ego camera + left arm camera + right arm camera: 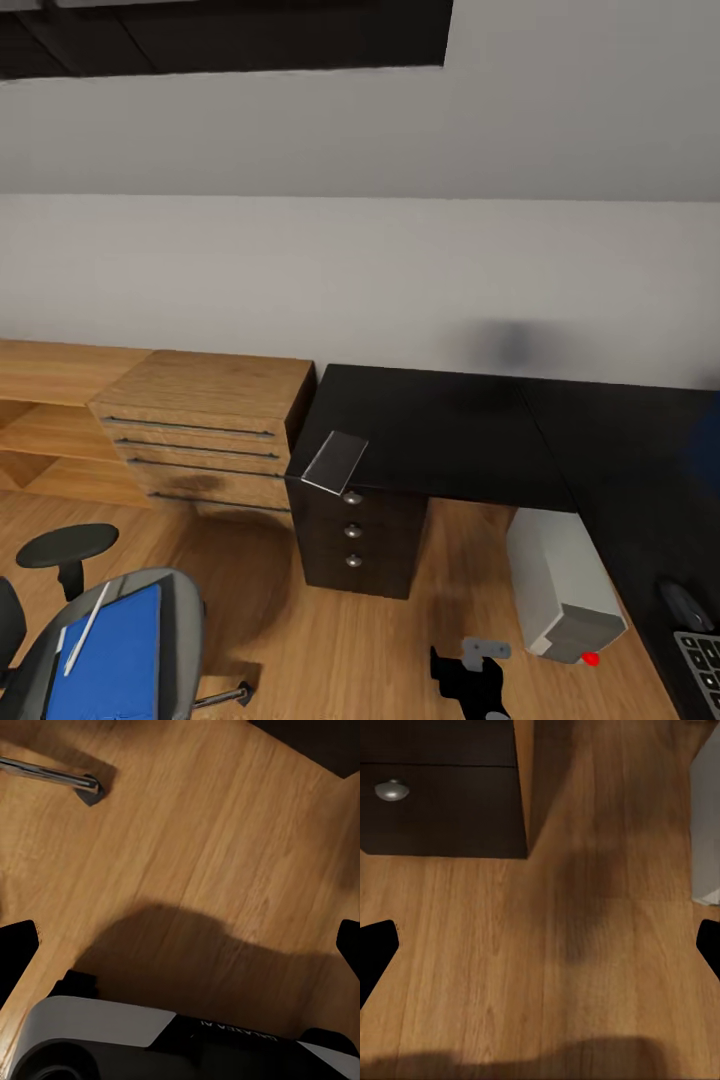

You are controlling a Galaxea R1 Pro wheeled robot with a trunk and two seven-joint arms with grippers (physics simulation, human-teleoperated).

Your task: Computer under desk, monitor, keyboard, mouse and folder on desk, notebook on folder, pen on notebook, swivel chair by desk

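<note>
The black L-shaped desk [440, 440] stands against the wall, its dark drawers [352, 530] showing round silver knobs [391, 790]. Under it sits the white computer [560, 590], whose side shows in the right wrist view [706, 825]. At the right edge of the desk lie the keyboard [702, 655] and a dark mouse [684, 604]. The grey swivel chair [185, 610] at lower left carries the blue folder [110, 665] with a slim white pen [88, 625] on it. The monitor is out of view. Both the left gripper [184, 949] and the right gripper [544, 949] hang open over bare wood floor.
A light wooden chest [210, 430] with bar handles adjoins the desk's left end. A thin grey flat slab [335, 462] rests tilted on the desk corner. A chrome chair leg with castor [82, 786] lies near the left gripper. My base [150, 1035] is below.
</note>
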